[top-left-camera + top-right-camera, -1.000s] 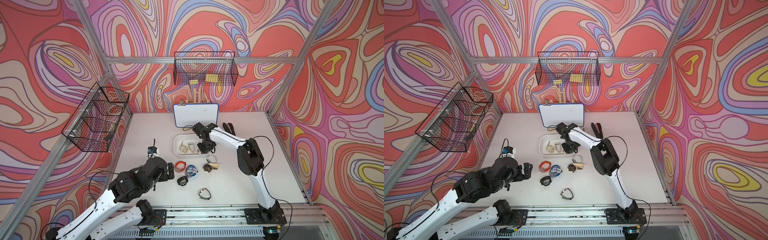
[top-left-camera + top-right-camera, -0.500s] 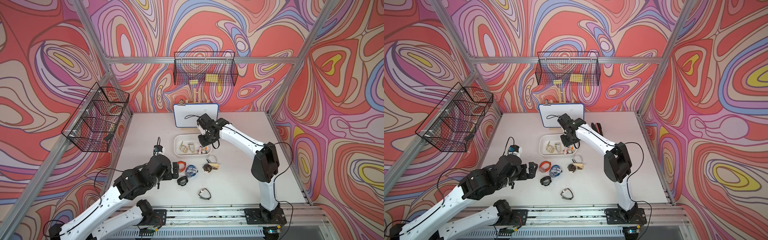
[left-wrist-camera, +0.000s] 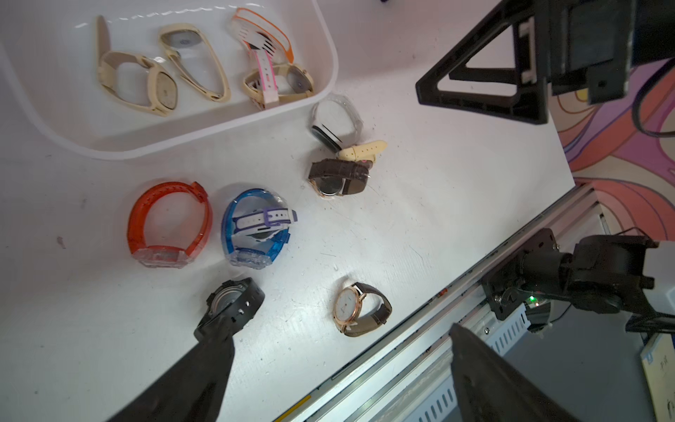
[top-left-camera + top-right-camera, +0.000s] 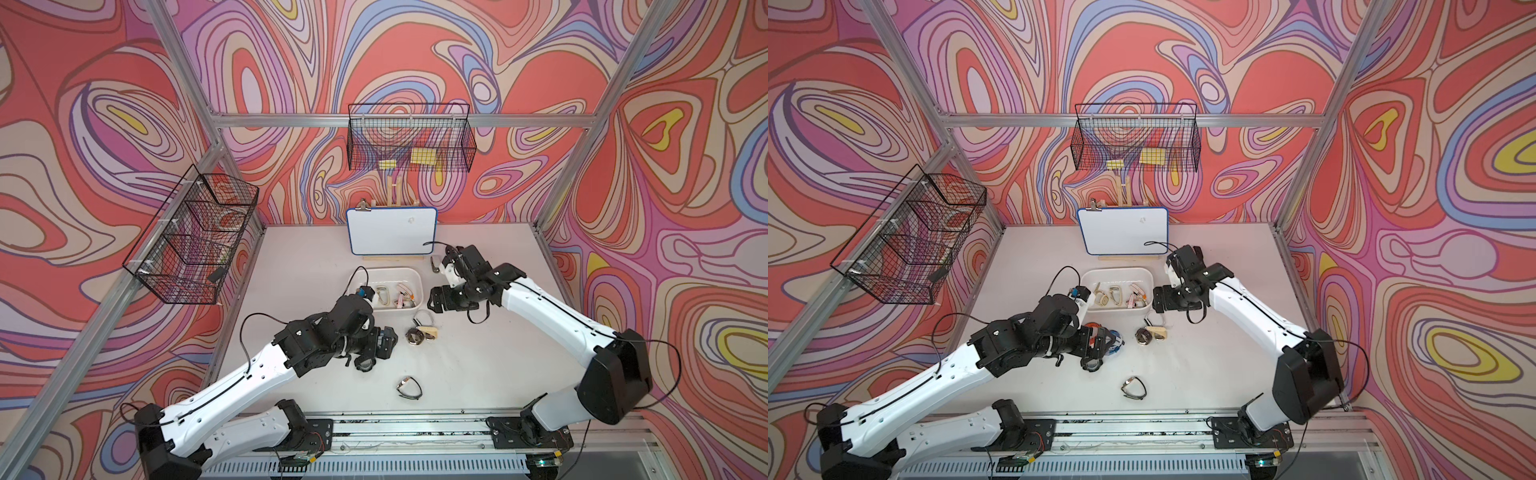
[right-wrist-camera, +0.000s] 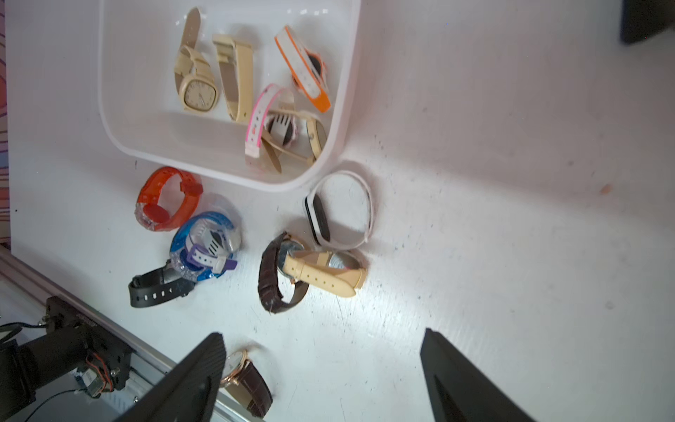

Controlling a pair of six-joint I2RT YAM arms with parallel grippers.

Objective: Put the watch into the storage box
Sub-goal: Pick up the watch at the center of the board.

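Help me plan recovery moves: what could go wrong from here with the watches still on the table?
The blue watch has a purple-and-white watch nested inside it; a grasp might lift both or drop one. The cream-strap watch lies across the brown-strap watch, so picking either could drag the other.

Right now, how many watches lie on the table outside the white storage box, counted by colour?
Brown watch: 2
Red watch: 1
Blue watch: 1
White-and-purple watch: 1
Black watch: 1
White watch: 1
Cream watch: 1
Total: 8
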